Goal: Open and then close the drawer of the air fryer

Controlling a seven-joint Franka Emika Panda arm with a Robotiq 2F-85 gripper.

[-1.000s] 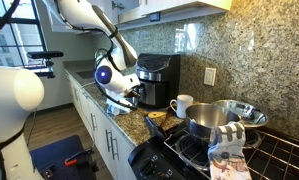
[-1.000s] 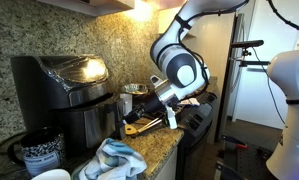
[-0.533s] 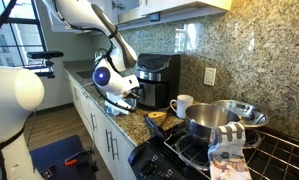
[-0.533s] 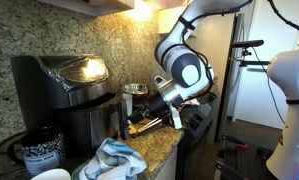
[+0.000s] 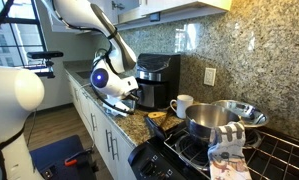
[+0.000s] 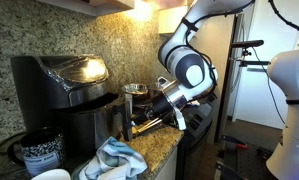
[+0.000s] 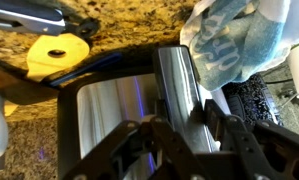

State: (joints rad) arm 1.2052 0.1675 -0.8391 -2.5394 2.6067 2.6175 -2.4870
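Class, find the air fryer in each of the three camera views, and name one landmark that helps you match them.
Exterior view: the air fryer stands at centre, against the stone wall.
Exterior view: it is the black box at left.
Wrist view: probably the shiny surface at lower centre.
Shared landmark: the blue-and-white cloth.

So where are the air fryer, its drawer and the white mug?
air fryer [image 6: 49,95]: in an exterior view, on its black upper body.
drawer [image 6: 97,122]: in an exterior view, on its black front face.
white mug [image 5: 182,106]: in an exterior view, on its outer wall.
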